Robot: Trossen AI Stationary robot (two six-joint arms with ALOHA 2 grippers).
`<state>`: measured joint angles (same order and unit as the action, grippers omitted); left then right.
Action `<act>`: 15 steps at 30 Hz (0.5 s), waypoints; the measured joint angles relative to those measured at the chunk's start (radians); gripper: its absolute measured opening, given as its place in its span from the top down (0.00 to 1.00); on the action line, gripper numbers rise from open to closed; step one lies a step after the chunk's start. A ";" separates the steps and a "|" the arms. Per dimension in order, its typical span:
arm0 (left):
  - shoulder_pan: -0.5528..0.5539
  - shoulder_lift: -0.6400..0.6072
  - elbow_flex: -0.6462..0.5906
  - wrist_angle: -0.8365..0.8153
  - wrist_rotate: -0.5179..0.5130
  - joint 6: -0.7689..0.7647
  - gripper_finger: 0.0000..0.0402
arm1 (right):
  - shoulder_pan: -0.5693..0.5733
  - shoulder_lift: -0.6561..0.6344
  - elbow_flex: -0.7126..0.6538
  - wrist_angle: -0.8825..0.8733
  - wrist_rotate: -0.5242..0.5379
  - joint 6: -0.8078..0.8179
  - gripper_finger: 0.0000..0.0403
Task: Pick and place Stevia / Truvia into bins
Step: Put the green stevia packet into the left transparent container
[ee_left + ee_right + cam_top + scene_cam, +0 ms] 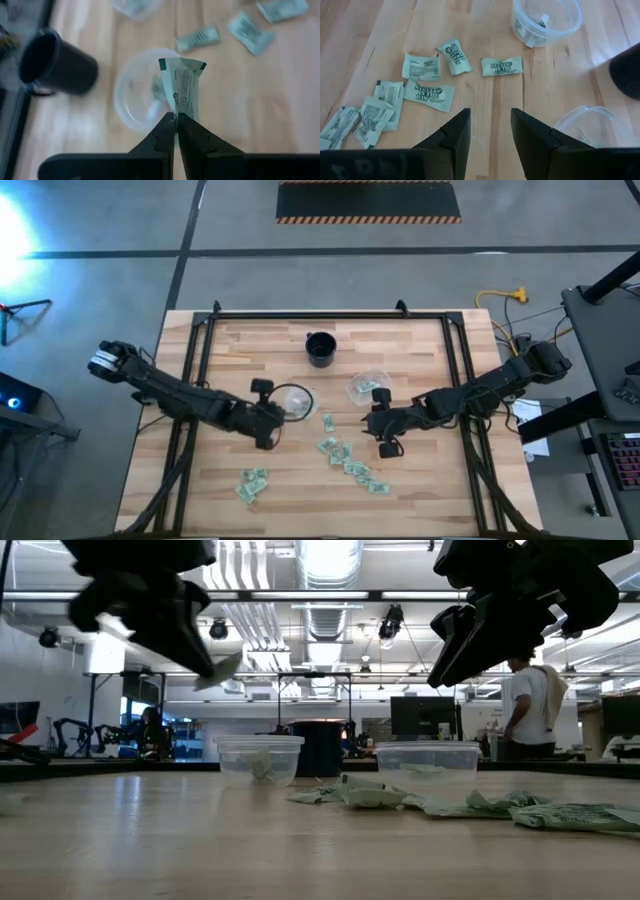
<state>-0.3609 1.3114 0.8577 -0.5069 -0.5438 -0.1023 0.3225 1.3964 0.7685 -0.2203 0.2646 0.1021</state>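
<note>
1. Butcher-block table [230, 510] with a black frame fills the high view, grey floor around it; a black cup [321, 348] stands near the far edge.
2. Left gripper [176, 118] is pinched shut on one green-and-white Stevia packet [183, 87], gripping it by one short end so the packet's long axis runs straight on from the fingers.
3. Directly beyond and beneath that packet sits the left clear bin [131, 90], which seems already to hold a packet or two; the held packet hangs over its rim, so I judge the coming move is simply to let go.
4. Right gripper [490, 131] hovers above the table with its fingers apart and nothing between them.
5. Loose packets [429, 95] lie flat on the wood ahead of the right gripper, scattered at mixed angles; the nearest single packet [502, 66] lies crosswise to the finger gap.
6. Right clear bin [368, 385] sits just beside the right gripper, so that arm is nearer the main scatter.
</note>
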 joint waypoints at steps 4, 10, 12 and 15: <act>0.076 0.026 0.000 0.113 -0.002 0.122 0.99 | 0.000 0.000 0.000 0.000 0.000 0.010 0.67; 0.172 0.083 0.000 0.210 0.048 0.233 0.99 | 0.000 0.000 0.000 0.001 0.001 0.028 0.67; 0.200 0.111 0.000 0.212 0.081 0.241 0.99 | 0.000 0.000 0.000 0.000 0.001 0.029 0.67; 0.227 0.150 0.000 0.213 0.098 0.247 0.99 | 0.000 0.000 0.000 0.001 0.001 0.030 0.67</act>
<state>-0.1335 1.4613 0.8581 -0.2942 -0.4461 0.1452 0.3225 1.3964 0.7685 -0.2193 0.2653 0.1318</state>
